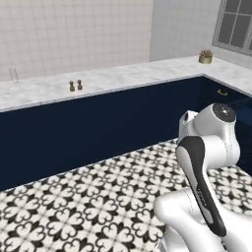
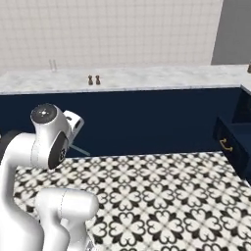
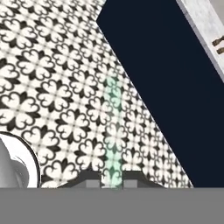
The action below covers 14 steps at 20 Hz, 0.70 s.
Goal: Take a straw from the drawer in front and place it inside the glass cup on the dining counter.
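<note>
Straw [image 3: 113,131]: in the hand view a thin pale greenish-white stick runs up from between the two finger tips at the bottom centre toward mid-frame, seen against the patterned floor [image 3: 52,78]. In the right base view a thin pale line [image 2: 78,148] slants down and right from the hand, left of centre.

Gripper [image 3: 113,178]: the jaws stand close together with the straw in the narrow gap between them; judged clamped on it near its lower end.

Glass cup [image 1: 14,75]: faint clear tumbler at far left of the left base view, upright on the white marble worktop, the dining counter [image 1: 123,76]. Same cup [image 2: 52,65] at upper left of the right base view. Two small brown shakers [image 1: 75,85] stand to its right, well apart from it.

Drawer [image 2: 233,139]: navy with gold handle, pulled out, right edge of the right base view.

Key relation: cup lies well ahead of the jaws, up on the worktop, toward upper left. Straw's long axis points forward and down at the floor, so it likely needs raising and turning near upright above the cup's mouth. Grasp done, carry under way.
</note>
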Available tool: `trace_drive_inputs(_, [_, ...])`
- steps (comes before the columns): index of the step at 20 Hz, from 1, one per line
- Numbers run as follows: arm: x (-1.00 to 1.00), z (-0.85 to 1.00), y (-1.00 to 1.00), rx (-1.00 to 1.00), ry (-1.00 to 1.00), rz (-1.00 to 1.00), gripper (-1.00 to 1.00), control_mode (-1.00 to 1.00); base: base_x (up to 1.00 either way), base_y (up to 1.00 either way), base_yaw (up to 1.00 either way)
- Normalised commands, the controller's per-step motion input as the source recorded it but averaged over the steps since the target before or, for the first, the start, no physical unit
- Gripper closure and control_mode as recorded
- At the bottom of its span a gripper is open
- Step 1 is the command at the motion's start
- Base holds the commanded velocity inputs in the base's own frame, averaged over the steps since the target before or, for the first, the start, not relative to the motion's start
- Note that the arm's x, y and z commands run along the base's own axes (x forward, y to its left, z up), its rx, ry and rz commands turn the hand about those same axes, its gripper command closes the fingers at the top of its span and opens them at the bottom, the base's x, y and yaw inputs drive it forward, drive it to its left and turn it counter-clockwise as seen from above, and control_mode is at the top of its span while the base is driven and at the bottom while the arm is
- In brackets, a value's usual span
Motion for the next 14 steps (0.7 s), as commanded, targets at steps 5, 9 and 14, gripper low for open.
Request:
trace_drive_inputs(5, [0.0, 0.0, 0.0, 0.0, 0.0, 0.0, 1.0, 1.0, 0.35, 1.0, -0.31])
trace_drive_inputs(9, [0.0, 0.0, 0.0, 0.0, 0.0, 0.0, 1.0, 1.0, 0.28, 1.0, -0.3])
trace_drive_inputs(14, [0.0, 0.0, 0.0, 0.0, 0.0, 0.0, 1.0, 1.0, 0.07, 1.0, -0.3])
